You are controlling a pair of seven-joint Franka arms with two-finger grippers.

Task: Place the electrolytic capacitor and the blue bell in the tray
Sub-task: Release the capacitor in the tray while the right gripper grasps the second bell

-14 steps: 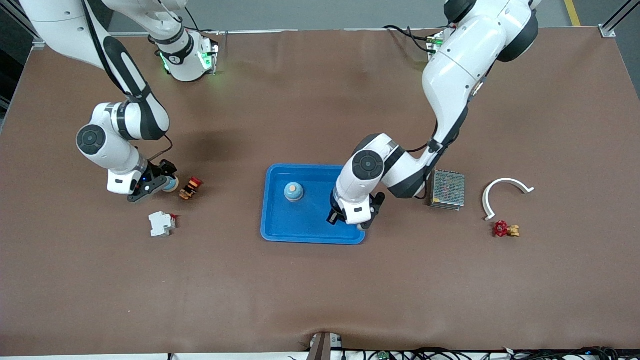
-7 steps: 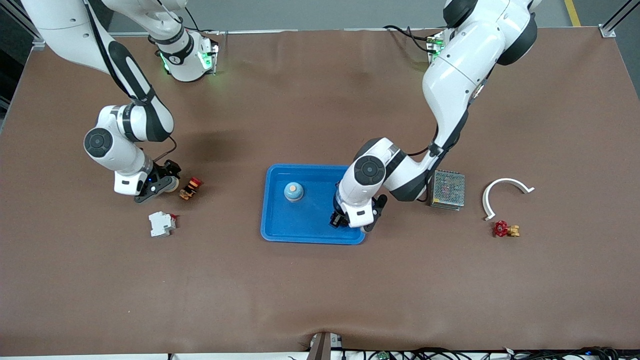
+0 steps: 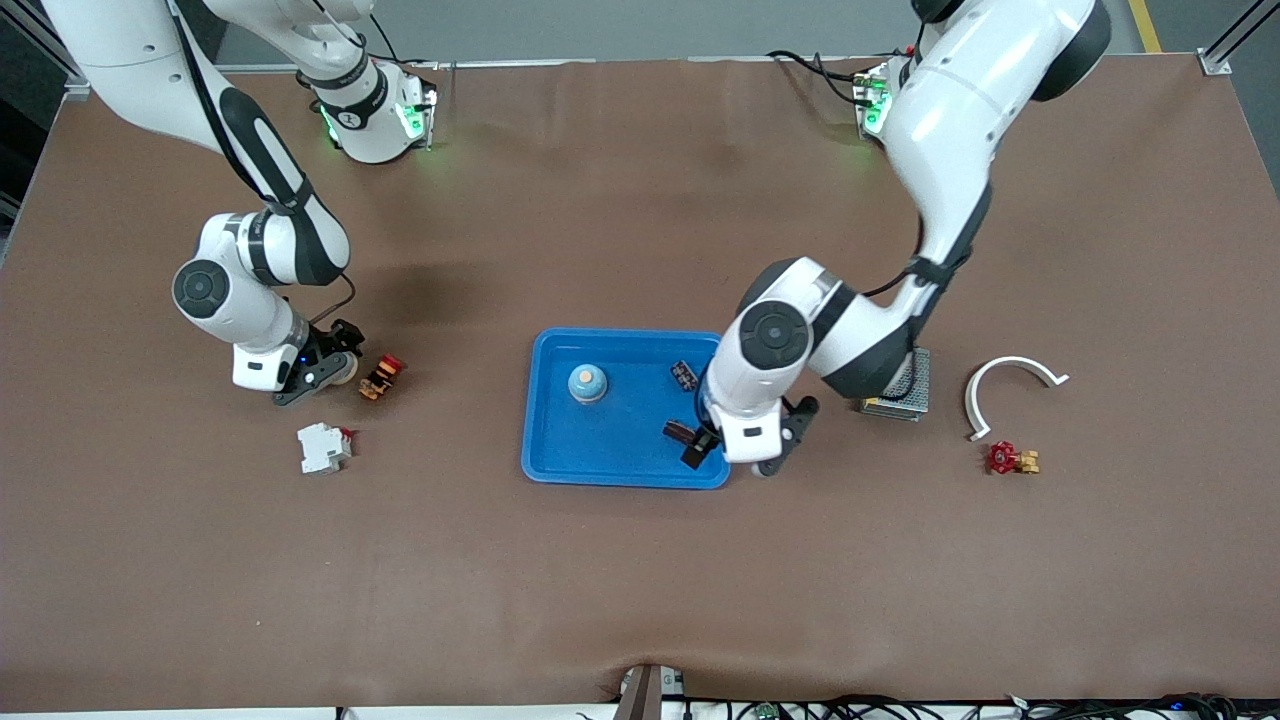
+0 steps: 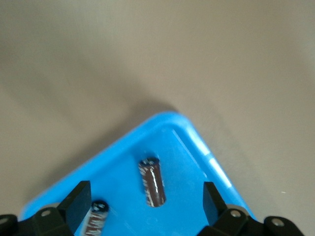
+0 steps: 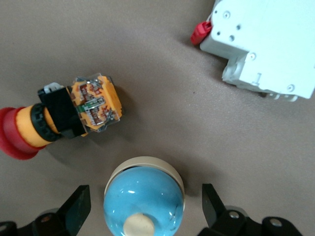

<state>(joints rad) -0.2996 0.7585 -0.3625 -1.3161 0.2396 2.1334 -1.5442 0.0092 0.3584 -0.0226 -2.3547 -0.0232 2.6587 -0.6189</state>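
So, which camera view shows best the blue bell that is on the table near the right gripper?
The right wrist view: the blue bell fills the space between the right gripper's open fingers, its dome and cream button plain. In the front view it is mostly hidden under that gripper. The left wrist view does not show it.

Brown mat (image 3: 600,580) covering the whole table, lying flat and smooth. Grey floor (image 3: 650,28) showing past the top edge. Cables (image 3: 900,708) running along the near edge.
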